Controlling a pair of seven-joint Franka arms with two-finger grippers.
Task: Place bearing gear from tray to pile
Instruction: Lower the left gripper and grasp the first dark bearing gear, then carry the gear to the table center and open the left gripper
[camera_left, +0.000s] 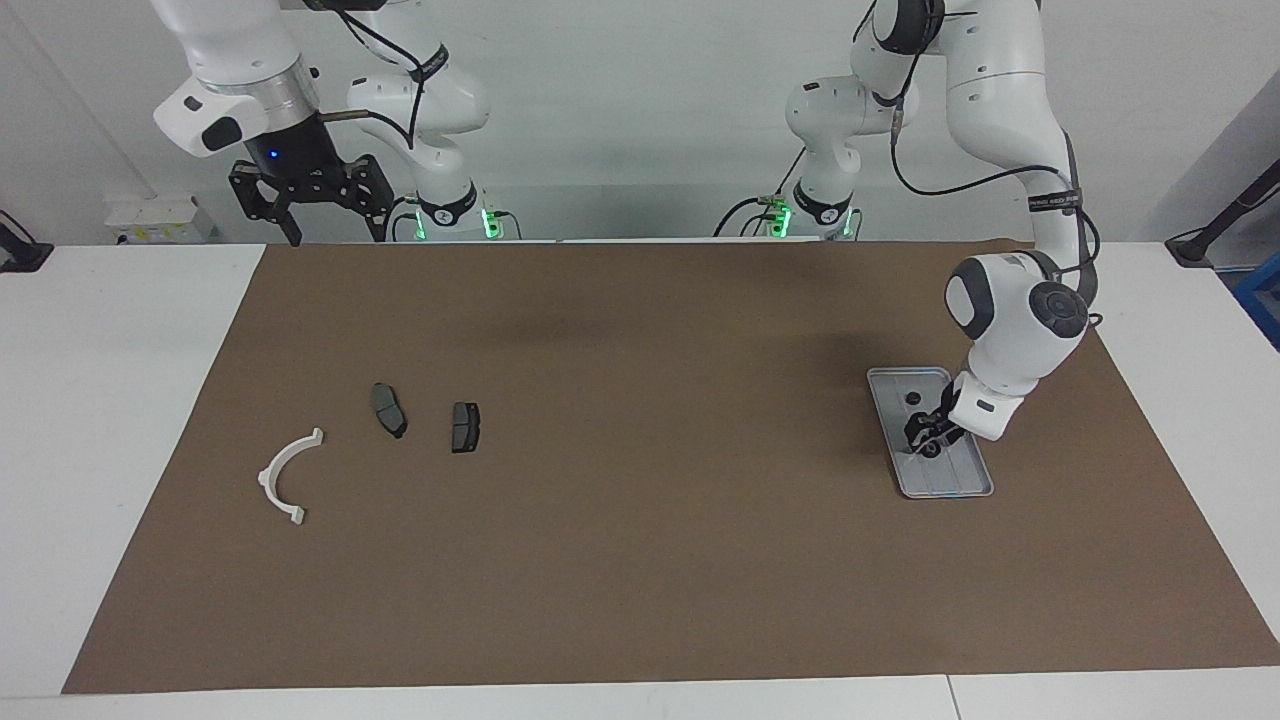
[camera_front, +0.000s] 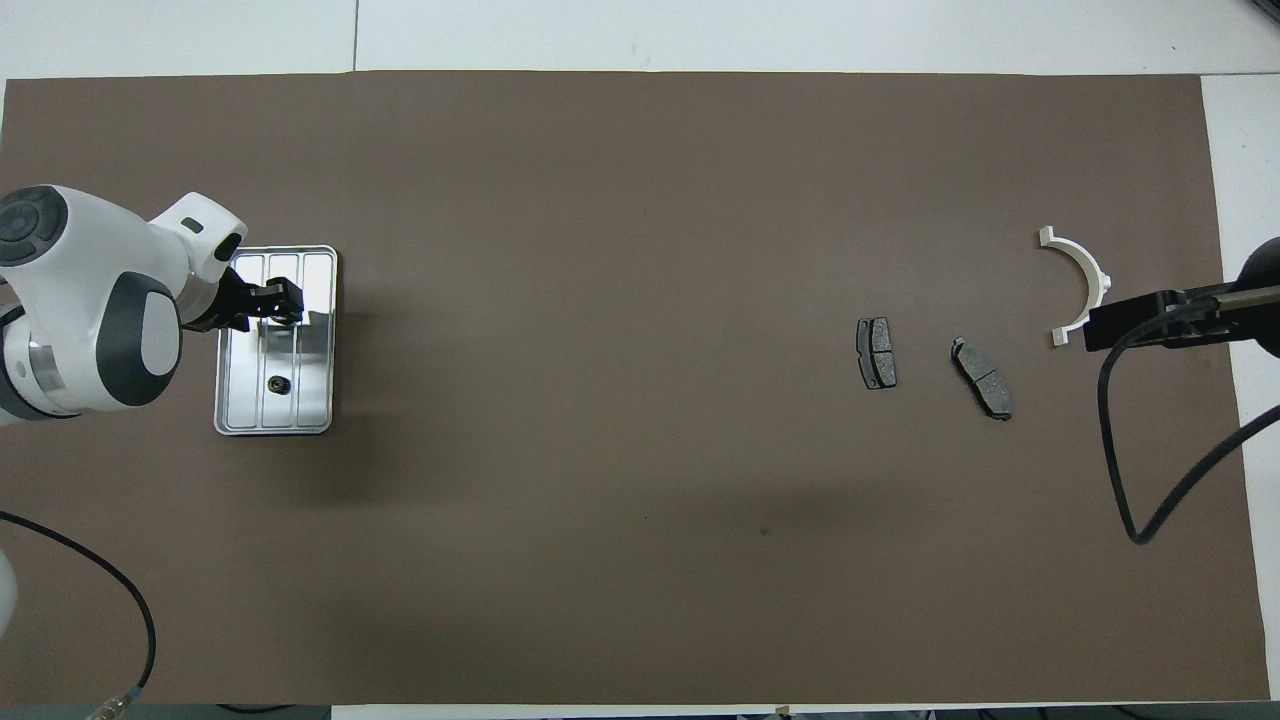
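Left gripper (camera_left: 927, 441) down on the bearing (camera_left: 930, 449) in the tray (camera_left: 945, 488) — I can't tell if its jaws have closed.

I judge the bearing small, rigid, slick metal; grip across its rim. Smaller gear (camera_front: 276, 383) sits at its 6 o'clock in the overhead view. Right gripper (camera_left: 333, 238) waits, jaws apart.

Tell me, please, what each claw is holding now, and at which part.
Right claw: nothing held. Left claw: down in the flat silver metal tray at a small dark round part; whether it grips cannot be told.
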